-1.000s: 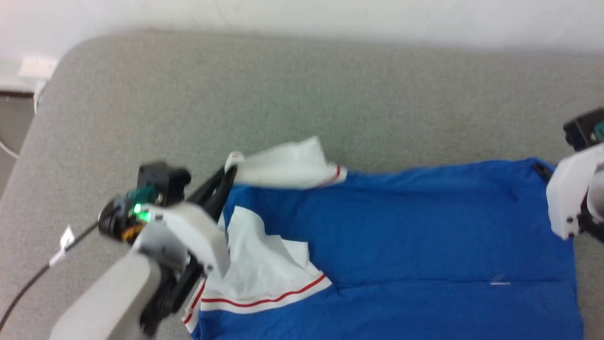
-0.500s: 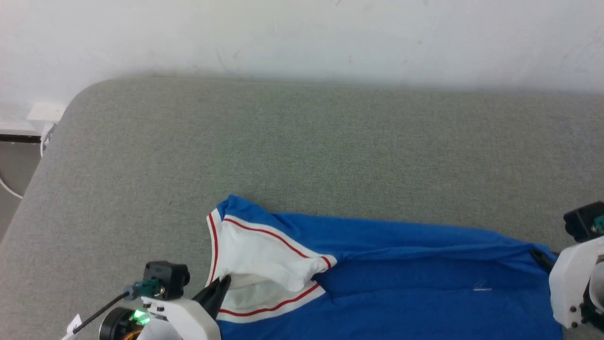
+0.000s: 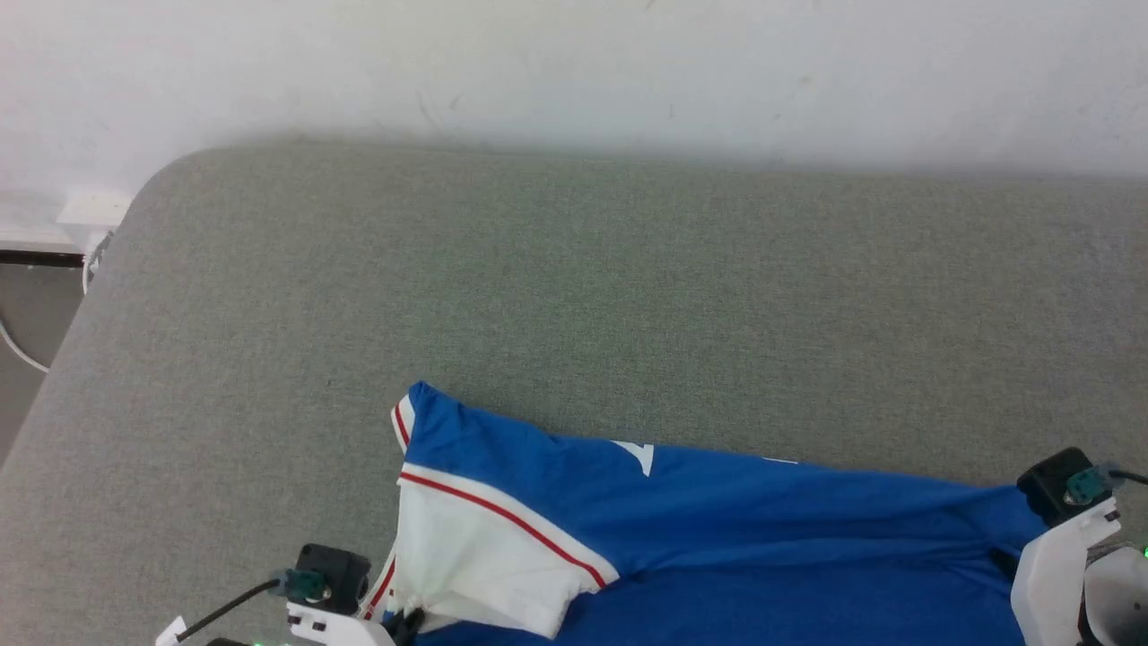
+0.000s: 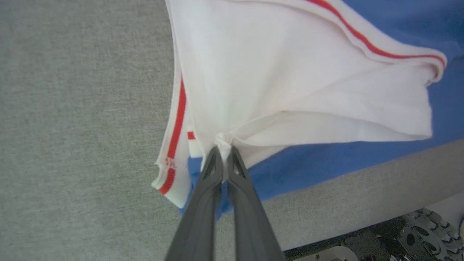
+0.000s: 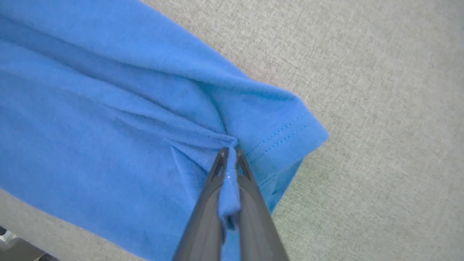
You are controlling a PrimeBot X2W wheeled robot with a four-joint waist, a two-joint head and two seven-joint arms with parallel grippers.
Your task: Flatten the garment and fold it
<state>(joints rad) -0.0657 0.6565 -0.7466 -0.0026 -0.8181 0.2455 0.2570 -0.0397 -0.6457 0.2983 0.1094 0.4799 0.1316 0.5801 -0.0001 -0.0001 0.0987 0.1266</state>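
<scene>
**Garment held at both ends, folding stage.** The garment (image 3: 717, 511), a royal-blue jersey, lies on the grey fabric-covered tabletop (image 3: 574, 269). In the head view most of the bare tabletop lies beyond the garment, toward the pale wall (image 3: 574, 63).

At the garment's left end, the left gripper (image 4: 224, 150) has its fingers pressed together on a small bunch of the white sleeve (image 4: 290, 83), just beside the red-and-white striped trim (image 4: 177, 119). At the garment's right end, the right gripper (image 5: 229, 150) pinches a tuck of blue cloth between closed fingers, near the stitched hem corner (image 5: 282, 137).

Between the two grips the cloth runs in long creases and is not yet flat. A fragment of white lettering (image 3: 639, 456) shows on the garment's far edge.

The step in hand appears to be folding; a fold looks to have just been laid over the garment. The next move probably calls for both grippers to open and let go of their ends. They should release the cloth where it lies. The sleeve needs watching, since it is gathered at the grip and could settle doubled under the body.
</scene>
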